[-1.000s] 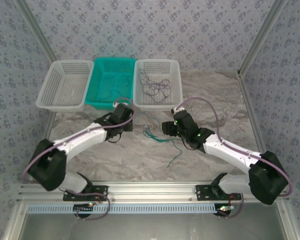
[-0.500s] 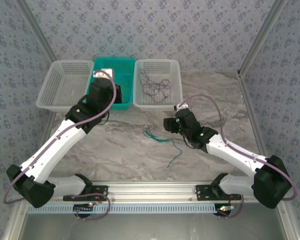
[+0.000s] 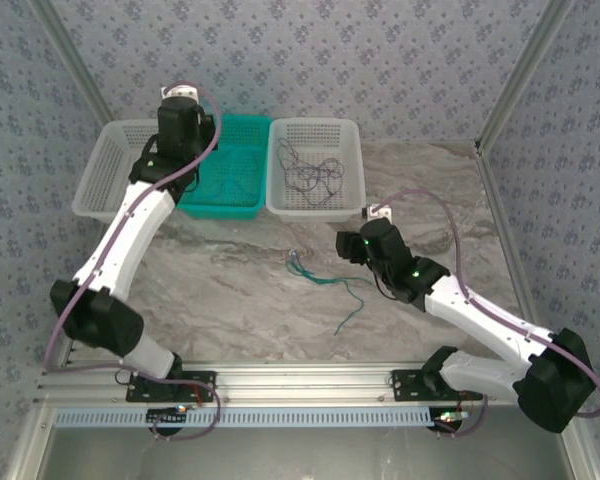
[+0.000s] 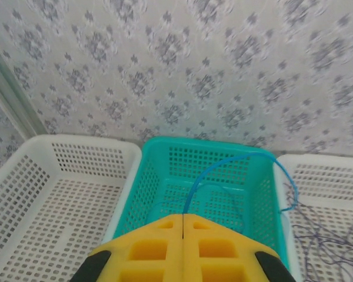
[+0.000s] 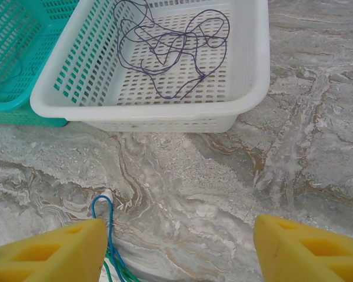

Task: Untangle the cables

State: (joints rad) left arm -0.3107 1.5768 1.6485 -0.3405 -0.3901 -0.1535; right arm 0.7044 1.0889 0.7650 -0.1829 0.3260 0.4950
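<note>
Cables, hair-thin: blue cable pinched in the closed left hand; right hand gapes over green strands.

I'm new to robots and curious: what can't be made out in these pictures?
Left wrist view: the blue cable is pinched in the left gripper, whose fingers hide its lower run.
Right wrist view: the blue and green cables on the table run off the bottom edge, count unclear.
Top view: the purple cables in the white basket are too thin to show knots.
</note>
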